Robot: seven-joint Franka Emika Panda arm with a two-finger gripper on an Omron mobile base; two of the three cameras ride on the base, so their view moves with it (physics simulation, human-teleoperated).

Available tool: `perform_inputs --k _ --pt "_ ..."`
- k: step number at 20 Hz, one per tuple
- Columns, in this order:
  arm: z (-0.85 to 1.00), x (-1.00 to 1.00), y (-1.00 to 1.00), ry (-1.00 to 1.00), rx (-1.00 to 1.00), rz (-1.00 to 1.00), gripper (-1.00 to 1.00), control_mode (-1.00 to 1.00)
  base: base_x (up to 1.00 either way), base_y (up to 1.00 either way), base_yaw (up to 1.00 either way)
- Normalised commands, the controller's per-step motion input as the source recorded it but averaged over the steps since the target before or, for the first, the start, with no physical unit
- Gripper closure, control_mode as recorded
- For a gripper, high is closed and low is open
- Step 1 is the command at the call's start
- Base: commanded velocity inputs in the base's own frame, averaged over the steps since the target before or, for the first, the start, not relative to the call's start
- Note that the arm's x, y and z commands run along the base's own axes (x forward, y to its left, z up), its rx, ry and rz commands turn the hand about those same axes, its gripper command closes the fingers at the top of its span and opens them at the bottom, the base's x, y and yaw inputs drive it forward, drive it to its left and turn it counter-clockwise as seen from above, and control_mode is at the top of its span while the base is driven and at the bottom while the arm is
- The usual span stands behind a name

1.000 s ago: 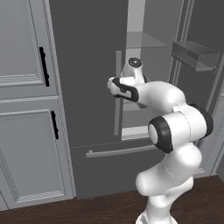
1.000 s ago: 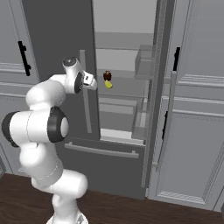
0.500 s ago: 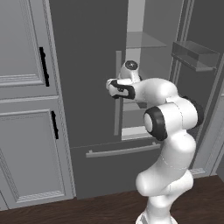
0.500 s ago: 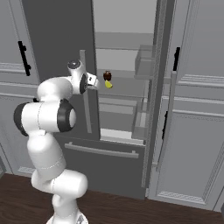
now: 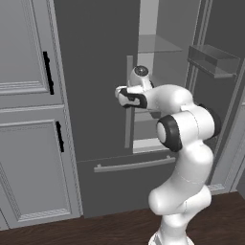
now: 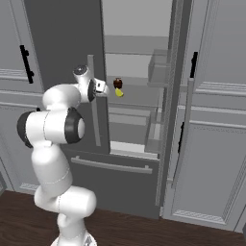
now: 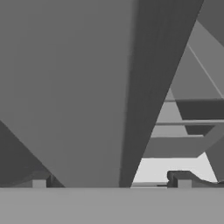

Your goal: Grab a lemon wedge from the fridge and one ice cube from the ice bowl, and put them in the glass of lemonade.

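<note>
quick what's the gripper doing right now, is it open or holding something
Gripper: open, holding nothing, jaws astride the edge of the fridge door.

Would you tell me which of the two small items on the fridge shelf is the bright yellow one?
It is the lemon wedge, the lower item on the shelf; the small dark brown jar sits right above and behind it in the right base view.
</note>
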Motion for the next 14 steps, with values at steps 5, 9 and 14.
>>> perform_inputs --k 5,9,14 --pt "0.62 -0.03 0.0 -0.09 0.0 0.0 -1.0 -1.0 0.0 0.0 0.0" --pt "0.59 0.03 0.0 0.0 0.0 0.0 -1.0 -1.0 0.0 0.0 0.0" --pt "-0.11 0.27 0.16 -0.03 0.0 0.0 -1.0 -1.0 0.0 0.0 0.0"
